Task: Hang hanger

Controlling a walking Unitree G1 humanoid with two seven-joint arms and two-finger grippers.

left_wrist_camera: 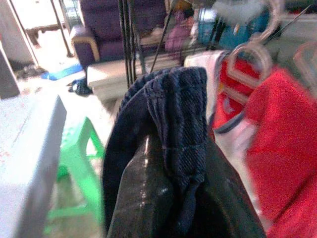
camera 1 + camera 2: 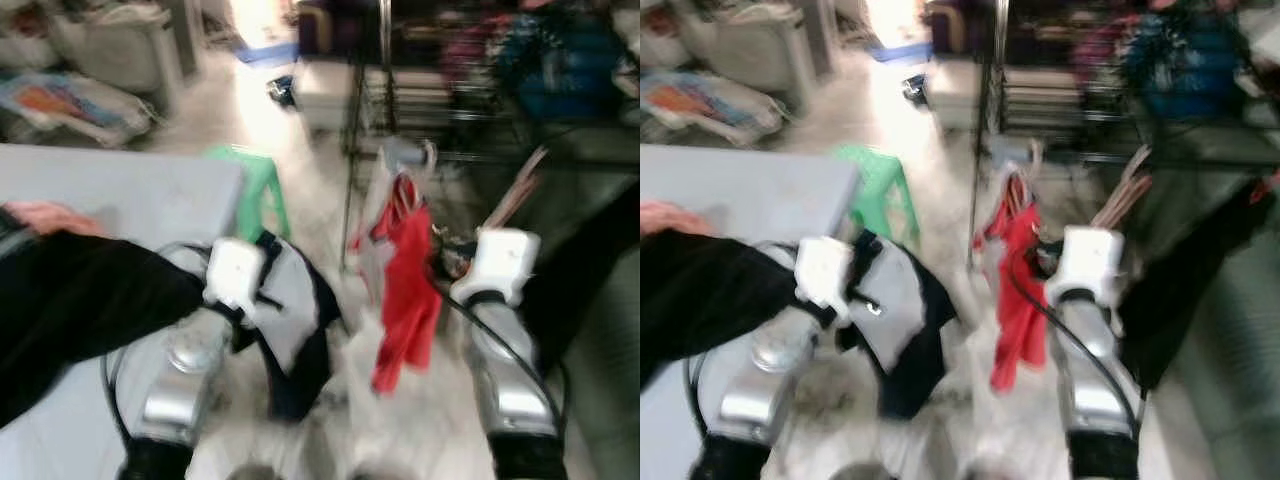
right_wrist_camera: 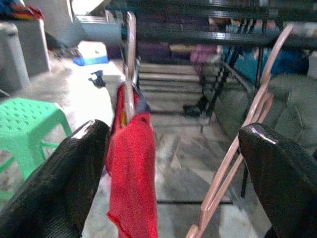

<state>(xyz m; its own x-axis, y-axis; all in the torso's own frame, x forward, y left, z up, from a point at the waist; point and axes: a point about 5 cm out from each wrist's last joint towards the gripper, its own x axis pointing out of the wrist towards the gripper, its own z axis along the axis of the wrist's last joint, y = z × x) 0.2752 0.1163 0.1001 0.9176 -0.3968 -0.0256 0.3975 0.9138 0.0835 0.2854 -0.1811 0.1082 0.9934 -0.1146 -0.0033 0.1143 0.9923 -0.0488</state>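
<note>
Left eye view: grey table (image 2: 150, 190), green stool (image 2: 255, 185), pale tiled floor (image 2: 250, 110).

A green plastic stool (image 2: 255, 185) stands on the pale, glossy floor (image 2: 310, 420), just beside the grey table (image 2: 130, 190). Beyond the stool, bright light falls across the floor near a purple armchair (image 1: 106, 37).

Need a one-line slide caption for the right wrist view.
Open right gripper faces a red garment on a hanger, pink hangers beside it, green stool off to one side.
</note>
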